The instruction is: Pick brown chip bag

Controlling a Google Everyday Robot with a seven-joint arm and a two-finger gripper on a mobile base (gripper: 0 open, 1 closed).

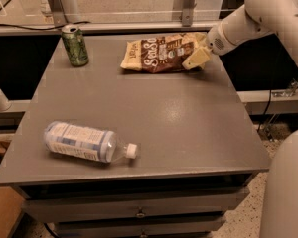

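tool (196, 58) at brown chip bag (154, 53) right end | can (75, 46) back-left | bottle (84, 142) front-left

This looks like a robot test lab rather than a home. A plain grey cabinet (188, 133) with drawers (139, 213) stands on a speckled floor (248, 217). Bare metal posts (54, 4) and a loose black cable (20, 27) run behind it. A white robot arm (258, 14) reaches in, its gripper (196, 58) at the right end of the brown chip bag (159, 51), which is set out with a can (75, 45) and a bottle (84, 142).
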